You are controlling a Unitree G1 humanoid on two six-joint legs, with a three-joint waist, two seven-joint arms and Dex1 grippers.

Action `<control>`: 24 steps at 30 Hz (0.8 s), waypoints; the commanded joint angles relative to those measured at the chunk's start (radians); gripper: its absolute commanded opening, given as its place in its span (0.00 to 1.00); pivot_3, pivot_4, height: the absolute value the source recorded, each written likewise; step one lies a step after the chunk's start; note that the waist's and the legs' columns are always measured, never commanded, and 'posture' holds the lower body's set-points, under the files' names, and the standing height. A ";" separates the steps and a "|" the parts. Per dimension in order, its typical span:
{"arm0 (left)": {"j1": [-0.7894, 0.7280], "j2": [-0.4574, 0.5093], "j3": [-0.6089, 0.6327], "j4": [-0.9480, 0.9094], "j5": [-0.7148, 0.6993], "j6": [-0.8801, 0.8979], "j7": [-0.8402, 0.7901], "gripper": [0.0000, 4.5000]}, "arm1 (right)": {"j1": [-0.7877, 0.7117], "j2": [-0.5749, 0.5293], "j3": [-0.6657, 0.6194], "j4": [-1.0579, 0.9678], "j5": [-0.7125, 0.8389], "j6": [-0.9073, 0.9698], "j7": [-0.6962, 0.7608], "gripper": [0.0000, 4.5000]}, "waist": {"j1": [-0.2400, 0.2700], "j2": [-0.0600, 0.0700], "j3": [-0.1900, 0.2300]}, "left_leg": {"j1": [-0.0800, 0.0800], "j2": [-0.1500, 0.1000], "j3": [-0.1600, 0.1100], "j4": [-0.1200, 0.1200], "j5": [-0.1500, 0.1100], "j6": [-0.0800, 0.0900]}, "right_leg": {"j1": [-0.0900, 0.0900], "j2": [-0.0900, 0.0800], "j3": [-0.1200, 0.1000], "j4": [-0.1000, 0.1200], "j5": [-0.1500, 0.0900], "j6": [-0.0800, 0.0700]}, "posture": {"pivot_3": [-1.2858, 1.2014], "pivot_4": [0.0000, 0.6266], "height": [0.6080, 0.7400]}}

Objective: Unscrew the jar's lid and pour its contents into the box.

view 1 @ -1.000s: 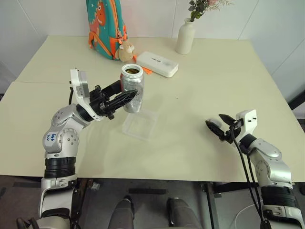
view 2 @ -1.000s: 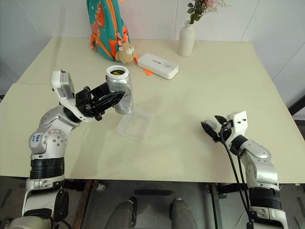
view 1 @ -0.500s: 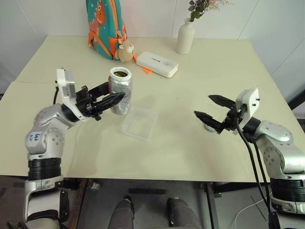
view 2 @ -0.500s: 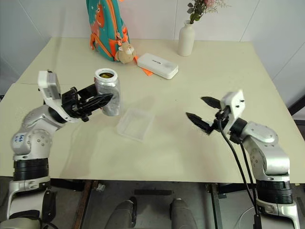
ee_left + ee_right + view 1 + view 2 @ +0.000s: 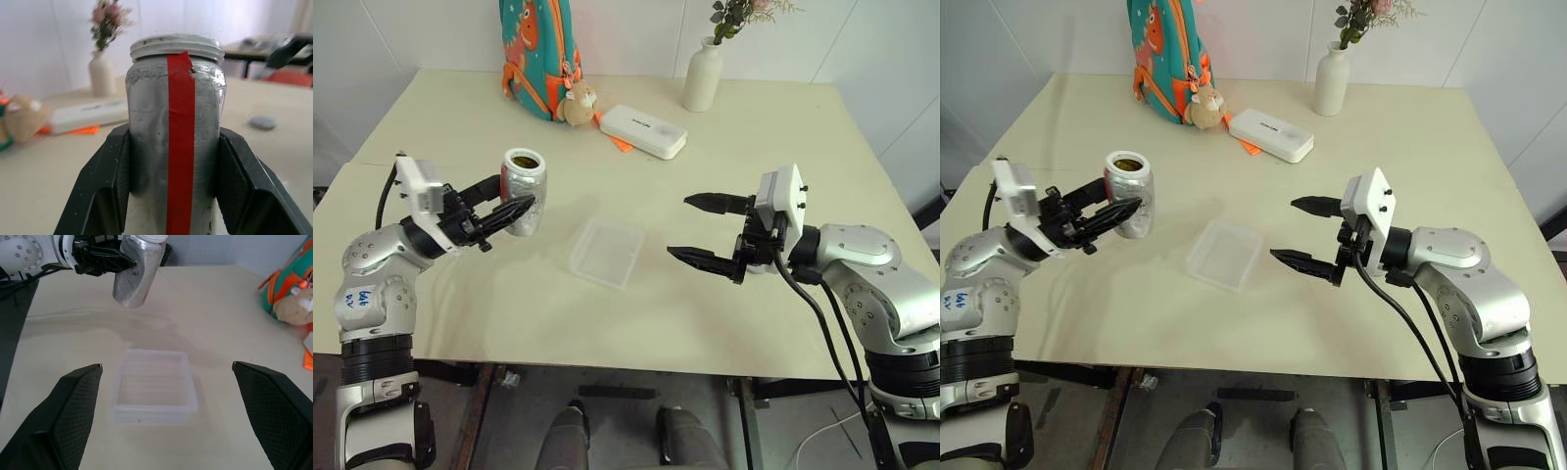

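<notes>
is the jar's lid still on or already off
Off. The jar, clamped in the left gripper, shows an open mouth and bare screw threads; a small grey disc, probably the lid, lies on the table.

One open jar (image 5: 523, 191) at the left of the head view. One clear plastic box (image 5: 606, 253) at centre. One white oblong case (image 5: 643, 131), one white vase (image 5: 702, 80) with flowers, one colourful backpack (image 5: 539, 54) and one small plush toy (image 5: 577, 104) along the upper part. Two grippers: the left gripper (image 5: 505, 210) and the right gripper (image 5: 697, 230).
</notes>
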 commanded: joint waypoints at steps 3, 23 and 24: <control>0.007 0.012 -0.027 -0.130 0.042 -0.027 0.054 0.44 | 0.019 0.006 -0.026 0.013 -0.005 -0.038 0.002 0.99 | -0.001 0.000 0.000 | 0.000 0.000 0.000 0.000 0.000 0.000 | 0.000 0.000 0.000 0.000 0.000 0.000 | 0.52 0.24 1.00; -0.320 0.333 -0.465 0.240 1.399 -1.226 0.919 0.44 | 0.105 0.050 -0.029 0.022 -0.033 -0.090 -0.042 0.99 | 0.000 0.000 0.000 | 0.000 0.000 0.008 0.000 -0.001 0.001 | -0.002 0.000 0.006 -0.001 0.001 0.002 | 0.52 0.24 1.00; -0.351 0.343 -0.495 0.240 1.493 -1.230 1.004 0.44 | 0.107 0.051 -0.032 0.022 -0.033 -0.091 -0.044 0.99 | 0.000 0.000 0.000 | 0.000 0.000 0.008 0.000 -0.001 0.001 | -0.002 0.000 0.006 -0.001 0.001 0.002 | 0.52 0.24 1.00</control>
